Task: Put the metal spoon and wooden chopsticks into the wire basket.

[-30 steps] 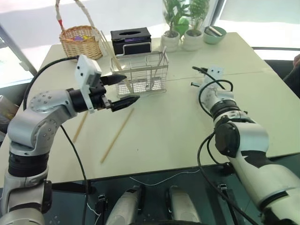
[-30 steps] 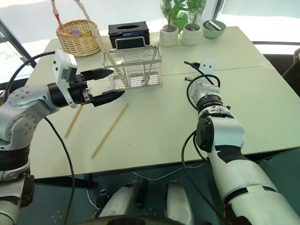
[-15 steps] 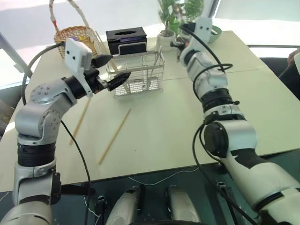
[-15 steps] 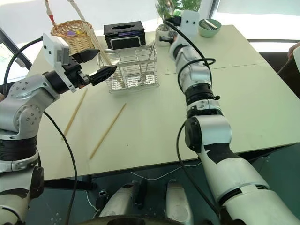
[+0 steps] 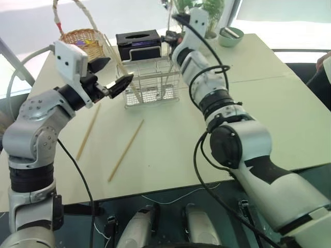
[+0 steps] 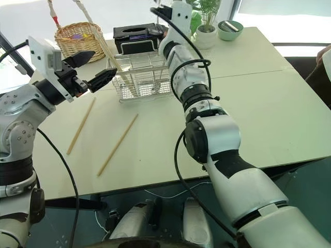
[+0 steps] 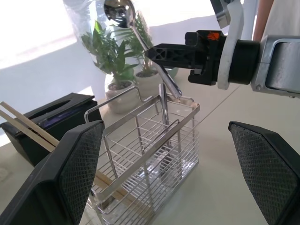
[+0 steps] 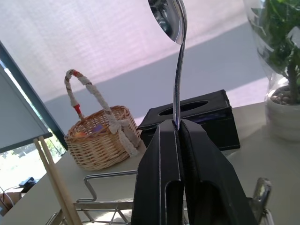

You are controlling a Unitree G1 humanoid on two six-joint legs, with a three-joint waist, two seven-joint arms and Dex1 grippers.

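Left gripper: the left gripper [image 5: 106,76], two black fingers spread wide and holding nothing, hovers above the pale table [image 5: 269,98], pointing toward the basket.
Loose chopsticks: two long pale-tan wooden chopsticks [image 5: 125,150] lie flat on the table below and in front of the left gripper, well apart from each other, the second one [image 5: 88,132] nearer the table's left edge.
Wicker basket: a round woven wicker basket with a tall handle [image 5: 85,42] stands behind the left gripper, near the table's far edge.
Wire basket: the rectangular silver wire-grid basket [image 5: 153,82] sits just past the left gripper's fingertips; another pair of pale wooden chopsticks [image 7: 33,131] leans inside it, tips sticking out toward the wicker basket.
Tissue box: a black tissue box [image 5: 138,44] stands right behind the wire basket.
Right gripper: the right gripper [image 7: 154,52] has its black fingers pressed together on the slim handle of the shiny metal spoon [image 8: 174,42].
Spoon: it is held above the wire basket's far end, bowl up, handle slanting down toward the rim.
Plants: potted green plants [image 7: 117,61] stand behind the right gripper.
Bowl: a small pale-green bowl [image 5: 230,36] sits beyond them to the right.
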